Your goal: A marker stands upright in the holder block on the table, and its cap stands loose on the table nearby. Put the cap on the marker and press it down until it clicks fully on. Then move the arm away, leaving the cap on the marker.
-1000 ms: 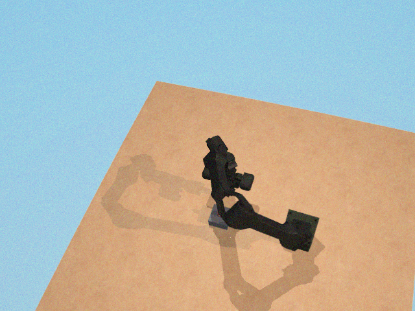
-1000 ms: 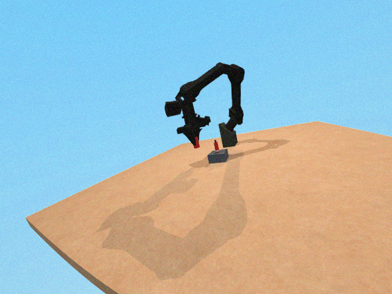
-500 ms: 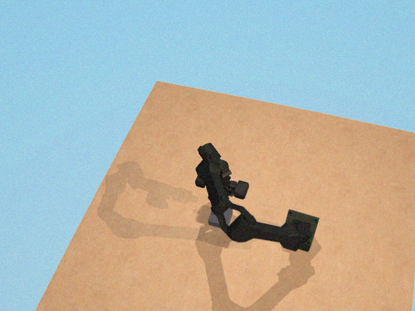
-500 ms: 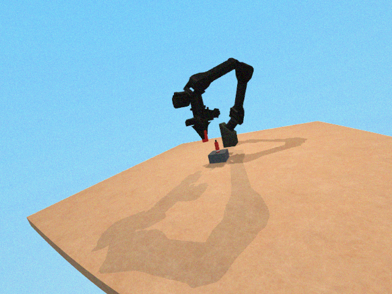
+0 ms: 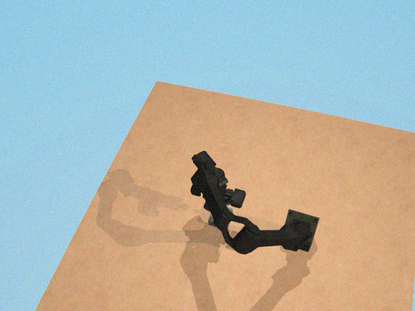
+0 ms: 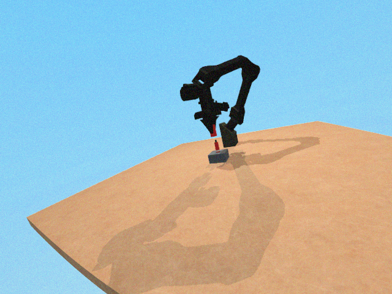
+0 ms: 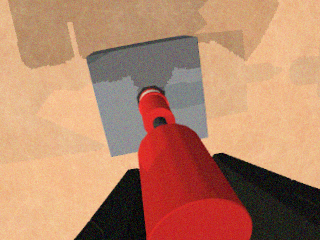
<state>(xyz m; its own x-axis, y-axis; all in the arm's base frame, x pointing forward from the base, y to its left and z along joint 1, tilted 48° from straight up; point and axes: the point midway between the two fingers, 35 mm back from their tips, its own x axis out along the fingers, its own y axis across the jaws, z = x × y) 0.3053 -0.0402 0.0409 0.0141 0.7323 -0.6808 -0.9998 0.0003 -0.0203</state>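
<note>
The red cap [image 6: 213,130] [image 7: 187,175] is held in my gripper [image 6: 212,131] [image 7: 175,167], whose fingers are shut on its sides. The cap hangs above the marker, apart from it in the exterior view. The red marker [image 6: 217,146] [image 7: 154,106] stands upright in the holder block [image 6: 217,157] [image 7: 122,120] with its dark tip up. In the wrist view the tip shows just beyond the cap's far end. In the top view the arm hides the cap and marker; only parts of the holder block [image 5: 212,219] show.
The arm's base plate [image 5: 314,230] [image 6: 228,137] stands on the tan table [image 5: 268,133] [image 6: 316,205] near the holder block. The arm arches above the block, and its shadows fall across the table. Table edges show at the far side and left.
</note>
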